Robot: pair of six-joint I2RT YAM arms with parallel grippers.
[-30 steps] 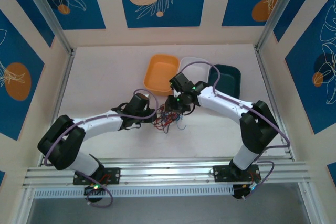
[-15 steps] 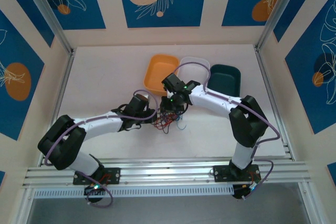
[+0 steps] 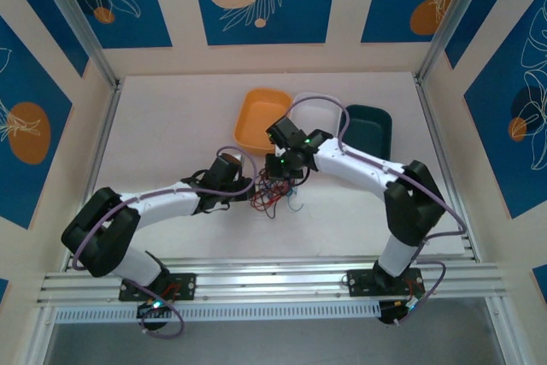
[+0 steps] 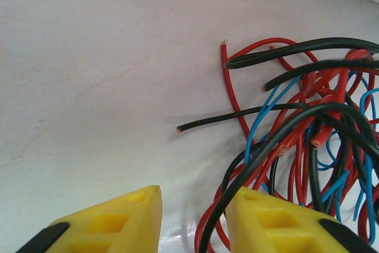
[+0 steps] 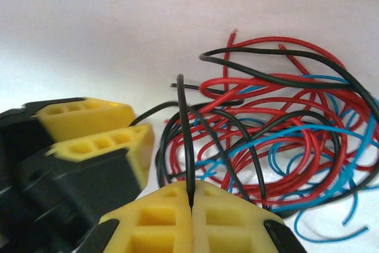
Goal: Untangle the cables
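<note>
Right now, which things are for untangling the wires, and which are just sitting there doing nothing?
For the job:
- the cables, a red, blue and black tangle
- right gripper, shut on one black cable
- left gripper, open at the tangle's edge

Just lying about:
- orange tray
- white tray
- dark green tray

Wrists nearly meeting — left gripper [image 4: 195, 217] with jaws apart; right gripper [image 5: 190, 197] with jaws pinched on a black cable [image 5: 185, 128].
</note>
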